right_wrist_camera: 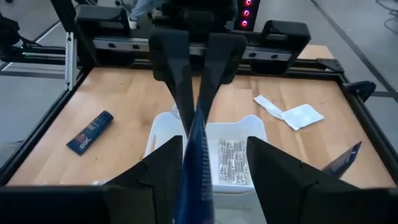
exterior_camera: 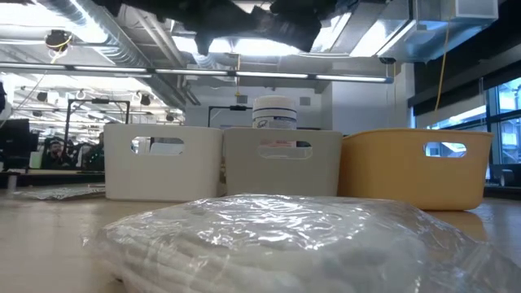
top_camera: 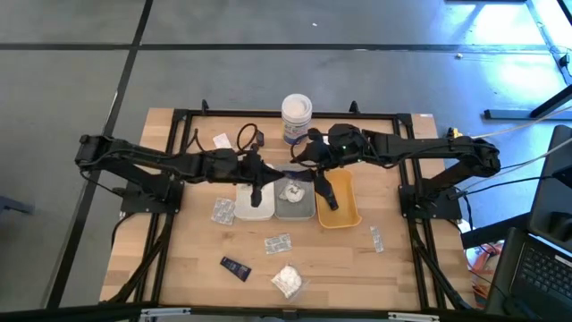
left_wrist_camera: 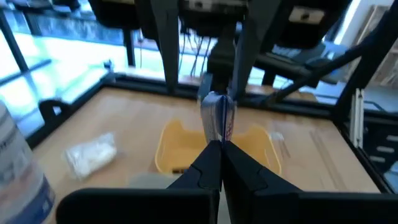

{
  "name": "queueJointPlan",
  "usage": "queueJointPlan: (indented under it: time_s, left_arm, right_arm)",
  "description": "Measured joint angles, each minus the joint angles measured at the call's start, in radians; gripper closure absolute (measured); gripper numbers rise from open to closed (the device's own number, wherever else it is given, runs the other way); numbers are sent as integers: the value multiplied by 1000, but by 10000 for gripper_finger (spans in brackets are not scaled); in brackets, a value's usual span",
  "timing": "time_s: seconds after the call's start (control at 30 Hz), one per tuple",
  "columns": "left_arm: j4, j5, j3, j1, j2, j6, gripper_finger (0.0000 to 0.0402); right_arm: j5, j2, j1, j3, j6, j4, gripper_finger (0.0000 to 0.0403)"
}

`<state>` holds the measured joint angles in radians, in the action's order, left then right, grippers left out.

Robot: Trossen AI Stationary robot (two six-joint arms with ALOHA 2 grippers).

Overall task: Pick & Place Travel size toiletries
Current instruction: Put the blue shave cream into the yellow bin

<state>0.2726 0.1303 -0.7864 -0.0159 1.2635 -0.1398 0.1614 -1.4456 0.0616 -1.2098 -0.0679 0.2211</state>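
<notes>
My left hand is clamped shut on a sachet, edge-up above the trays. My right hand is open, with fingers on either side of that sachet. Below, the white tray holds more sachets. A black tube lies on the worktop.

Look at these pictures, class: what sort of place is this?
Probably a robotics lab or workshop in an open industrial hall: a framed wooden table on bare concrete, exposed ceiling ducts, and a laptop beside the rig.
</notes>
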Motion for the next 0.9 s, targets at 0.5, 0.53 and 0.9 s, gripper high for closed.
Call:
queueJointPlan:
  time_s: [0.5,0.53,0.9]
  left_arm:
    - [140,-29,-1,44,40,59,398]
    - [148,-31,0,46,39,62,398]
    - [159,-29,0,52,39,75,398]
  right_arm:
    - [3,-9,0,0,-7,-71,221]
    - [1,-9,0,0,-11,-78,226]
    - [-31,-9,0,0,-30,-103,302]
